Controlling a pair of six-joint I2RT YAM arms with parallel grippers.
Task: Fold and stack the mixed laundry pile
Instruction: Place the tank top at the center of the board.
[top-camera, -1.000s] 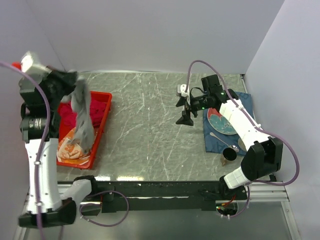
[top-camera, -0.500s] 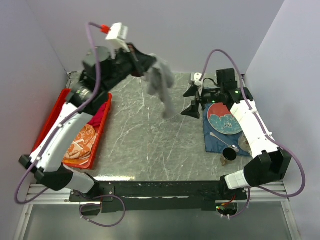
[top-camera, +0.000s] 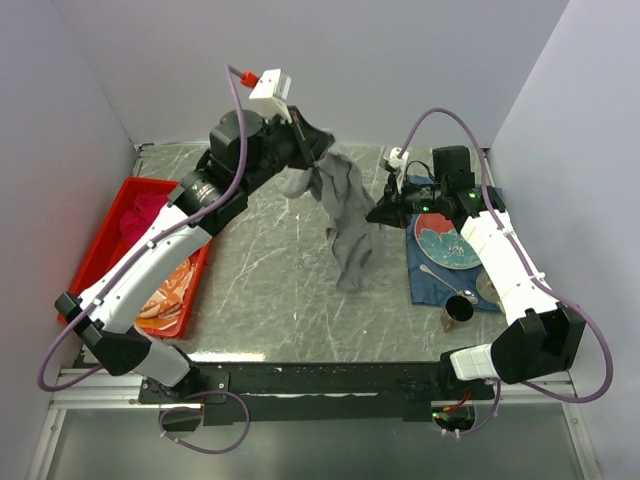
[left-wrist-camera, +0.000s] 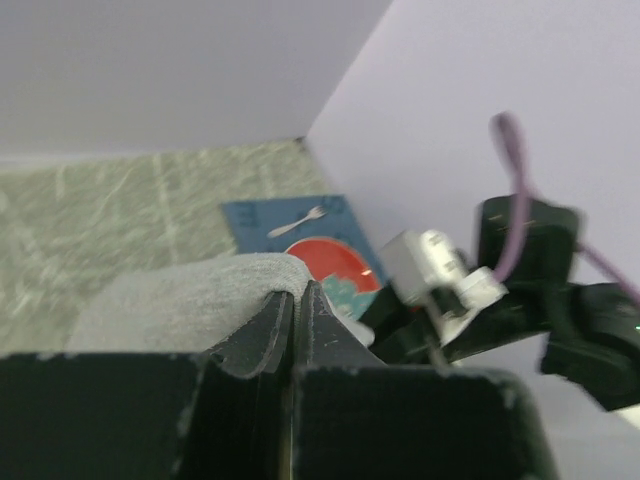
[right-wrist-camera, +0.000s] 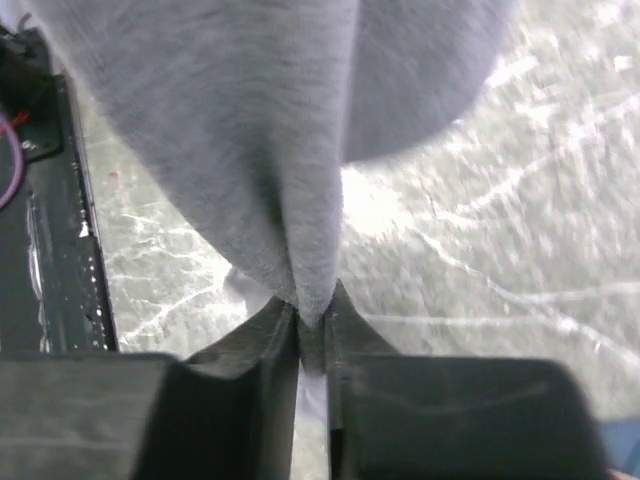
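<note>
The long grey garment (top-camera: 347, 225) hangs over the middle of the table, its lower end in the air above the surface. At the garment's top, my left gripper (top-camera: 318, 157) is shut on it; the left wrist view shows the jaws (left-wrist-camera: 297, 292) pinching a grey fold (left-wrist-camera: 180, 300). My right gripper (top-camera: 377, 213) is shut on the garment's right edge, with a tuck of grey cloth (right-wrist-camera: 250, 150) between its jaws (right-wrist-camera: 311, 312). The crimson shirt (top-camera: 143, 214) and the orange-and-white patterned cloth (top-camera: 166, 294) lie in the red tray (top-camera: 92, 257) at the left.
A dark blue placemat (top-camera: 428, 278) at the right carries a red-and-teal plate (top-camera: 444, 243), a spoon (top-camera: 441, 277) and a dark cup (top-camera: 458, 311). Purple walls close in the back and sides. The black rail (top-camera: 330, 377) runs along the near edge.
My left arm has swung the grey garment from above the tray to the table's middle. My right gripper has moved a little right and gone from open to shut on the garment's edge.
</note>
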